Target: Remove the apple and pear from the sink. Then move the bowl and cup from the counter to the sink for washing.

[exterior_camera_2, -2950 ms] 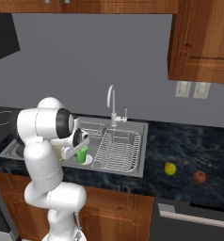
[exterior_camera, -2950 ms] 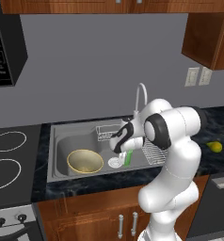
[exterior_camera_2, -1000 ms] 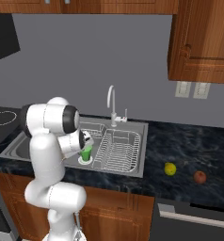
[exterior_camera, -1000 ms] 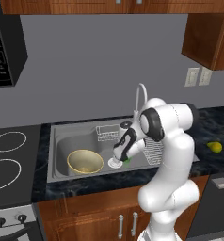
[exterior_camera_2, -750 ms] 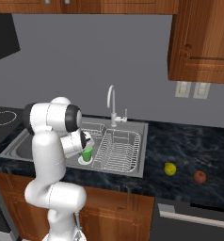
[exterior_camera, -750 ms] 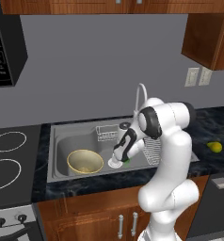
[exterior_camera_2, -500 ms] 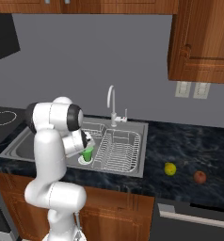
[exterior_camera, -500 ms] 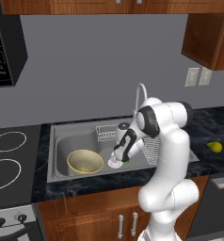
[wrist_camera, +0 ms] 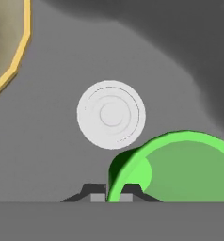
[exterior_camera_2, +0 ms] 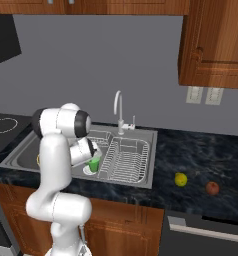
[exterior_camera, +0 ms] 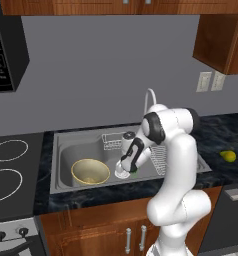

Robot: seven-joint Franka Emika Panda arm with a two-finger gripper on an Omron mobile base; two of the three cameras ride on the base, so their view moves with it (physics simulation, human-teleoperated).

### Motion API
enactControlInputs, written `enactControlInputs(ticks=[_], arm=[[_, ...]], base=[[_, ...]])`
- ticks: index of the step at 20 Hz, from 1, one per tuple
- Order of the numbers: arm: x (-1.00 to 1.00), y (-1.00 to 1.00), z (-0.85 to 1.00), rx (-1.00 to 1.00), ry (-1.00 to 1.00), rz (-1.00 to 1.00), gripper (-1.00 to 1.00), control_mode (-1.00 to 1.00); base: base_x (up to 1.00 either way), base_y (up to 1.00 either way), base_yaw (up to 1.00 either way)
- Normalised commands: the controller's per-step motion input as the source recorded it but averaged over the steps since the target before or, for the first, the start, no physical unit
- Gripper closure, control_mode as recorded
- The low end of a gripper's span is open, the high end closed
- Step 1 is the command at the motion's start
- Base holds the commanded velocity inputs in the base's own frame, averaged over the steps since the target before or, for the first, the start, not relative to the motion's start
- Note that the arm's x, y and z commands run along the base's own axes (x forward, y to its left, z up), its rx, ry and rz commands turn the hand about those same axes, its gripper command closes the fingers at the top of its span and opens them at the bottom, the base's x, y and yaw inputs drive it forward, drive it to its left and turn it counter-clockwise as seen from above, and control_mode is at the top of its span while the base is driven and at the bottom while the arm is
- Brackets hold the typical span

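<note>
I count one bowl (exterior_camera: 90, 172), sitting in the sink (exterior_camera: 66, 155) at about nine o'clock from the drain (wrist_camera: 111, 114); one green cup (exterior_camera_2: 94, 164); one pear (exterior_camera_2: 180, 179) and one apple (exterior_camera_2: 212, 188) on the table (exterior_camera_2: 201, 155), at three o'clock from the sink; one faucet (exterior_camera_2: 118, 111); two stove rings (exterior_camera: 8, 150); two wall outlets (exterior_camera_2: 203, 95).
</note>
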Motion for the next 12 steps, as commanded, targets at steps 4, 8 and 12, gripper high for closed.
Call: enactControlInputs(ticks=[4, 8, 12], arm=[[0.15, 0.01, -0.20, 0.00, 0.00, -0.06, 1.00, -1.00], [0.16, 0.01, -0.20, 0.00, 0.00, -0.05, 1.00, -1.00], [0.14, 0.00, -0.19, 0.00, 0.00, -0.03, 1.00, -1.00]], base=[[0.00, 0.00, 0.00], [0.00, 0.00, 0.00], [0.00, 0.00, 0.00]])
